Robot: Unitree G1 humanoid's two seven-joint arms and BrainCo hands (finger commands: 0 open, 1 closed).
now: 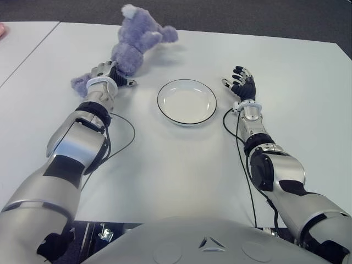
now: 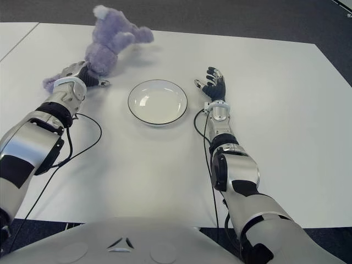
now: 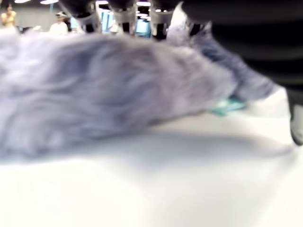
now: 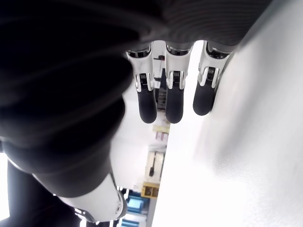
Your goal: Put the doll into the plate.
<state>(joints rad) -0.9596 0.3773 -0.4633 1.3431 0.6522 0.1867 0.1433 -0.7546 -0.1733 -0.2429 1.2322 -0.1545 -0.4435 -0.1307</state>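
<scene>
Gripping doll (image 1: 135, 47) with left hand (image 1: 107, 74), fingers closing around it; right hand (image 1: 242, 83) idling open beside plate (image 1: 187, 102). Pending: lifting, carrying rightward over plate.

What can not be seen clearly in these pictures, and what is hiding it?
- Left hand grip: in the eye views the back of the hand covers the fingers; the left wrist view is blurred, with fur filling it, so a closed grasp cannot be confirmed.
- Doll's face: turned away in the eye views.
- Turquoise patch under the doll: too blurred to identify.
- Plate: absent from both wrist views.
</scene>
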